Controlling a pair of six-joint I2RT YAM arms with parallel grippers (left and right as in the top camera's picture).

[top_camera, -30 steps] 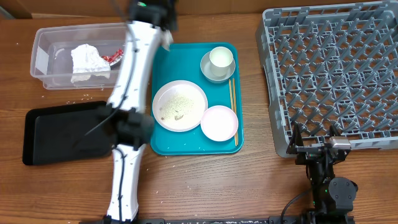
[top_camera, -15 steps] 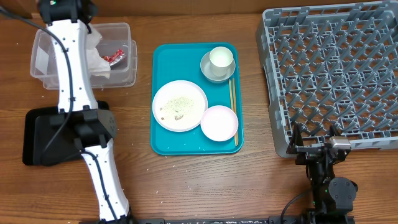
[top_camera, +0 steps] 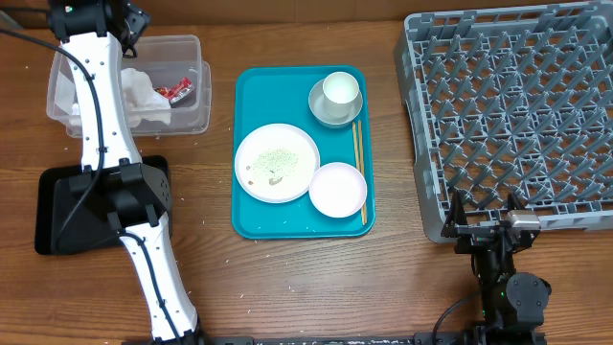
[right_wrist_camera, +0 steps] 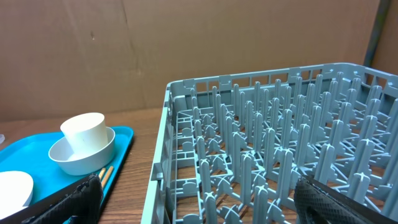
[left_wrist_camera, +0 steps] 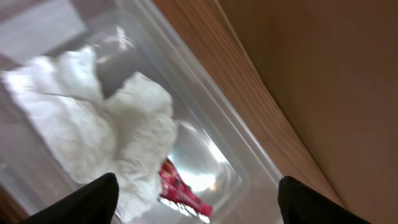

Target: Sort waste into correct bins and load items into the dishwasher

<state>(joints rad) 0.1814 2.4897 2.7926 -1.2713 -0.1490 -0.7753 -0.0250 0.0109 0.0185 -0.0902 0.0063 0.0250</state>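
Note:
My left gripper (top_camera: 132, 23) hangs over the back of the clear tub (top_camera: 201, 120), open and holding nothing (left_wrist_camera: 200, 202). Below it in the tub lie the crumpled white napkin (left_wrist_camera: 93, 130) (top_camera: 144, 91) and the red sauce packet (left_wrist_camera: 180, 190) (top_camera: 176, 91). The teal tray (top_camera: 251, 115) carries a plate (top_camera: 277, 162) with rice grains, a bowl (top_camera: 337, 190), a cup (top_camera: 340, 88) standing in a second bowl (top_camera: 320, 107), and chopsticks (top_camera: 358, 158). My right gripper (top_camera: 484, 225) (right_wrist_camera: 208, 202) stands open at the front left corner of the grey dish rack (top_camera: 517, 105) (right_wrist_camera: 267, 143).
The black tray (top_camera: 62, 211) lies in front of the tub, partly under my left arm's elbow (top_camera: 129, 192). A brown cardboard wall rises behind the table. Loose rice grains dot the wood near the tub and the teal tray.
My left arm has swung left from the teal tray's edge to the back of the clear tub, and its jaws have opened. The right arm has not moved.

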